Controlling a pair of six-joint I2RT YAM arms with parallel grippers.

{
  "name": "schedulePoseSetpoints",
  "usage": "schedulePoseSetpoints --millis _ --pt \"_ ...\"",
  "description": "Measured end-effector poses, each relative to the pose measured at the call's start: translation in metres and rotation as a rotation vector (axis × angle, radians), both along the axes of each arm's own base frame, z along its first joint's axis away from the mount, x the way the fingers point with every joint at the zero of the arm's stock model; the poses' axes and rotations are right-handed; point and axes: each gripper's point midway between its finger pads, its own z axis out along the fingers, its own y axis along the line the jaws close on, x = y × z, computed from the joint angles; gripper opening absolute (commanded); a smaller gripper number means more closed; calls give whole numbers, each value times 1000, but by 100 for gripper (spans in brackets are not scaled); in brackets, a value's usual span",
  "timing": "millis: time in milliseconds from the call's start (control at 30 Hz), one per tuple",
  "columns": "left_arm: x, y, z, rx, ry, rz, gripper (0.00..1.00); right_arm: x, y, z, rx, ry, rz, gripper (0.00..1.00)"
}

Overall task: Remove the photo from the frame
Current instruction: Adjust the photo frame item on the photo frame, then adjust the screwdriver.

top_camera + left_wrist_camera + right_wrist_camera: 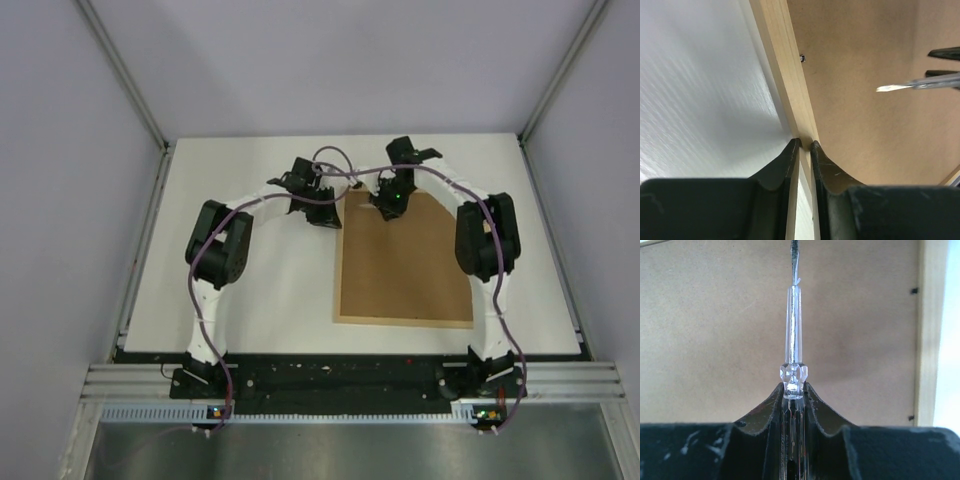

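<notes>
left gripper (802, 146) is pinching the frame (782, 60) by its far-left rail. right gripper (793, 390) is holding a screwdriver (793, 340), tip toward that rail.

The frame (405, 265) lies flat, back upward, on the table (260, 290), right of centre in the top view. At its upper-left corner the left gripper (806, 144) straddles the left rail, one finger touching each side. Just to the right, over the upper part of the backing, the right gripper (793, 387) grips a screwdriver (794, 330), its blade pointing toward that rail. A small clip (802, 58) sits on the backing just beside the rail
</notes>
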Motion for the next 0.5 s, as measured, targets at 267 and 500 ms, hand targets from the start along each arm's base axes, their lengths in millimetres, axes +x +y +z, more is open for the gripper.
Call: schedulePoseSetpoints --millis 267,500 --pt "-26 -5 1 -9 -2 -58 28 -23 -18 31 131 43 27 0" --pt "-37 3 4 -19 57 -62 55 -50 -15 40 221 95 68 0"
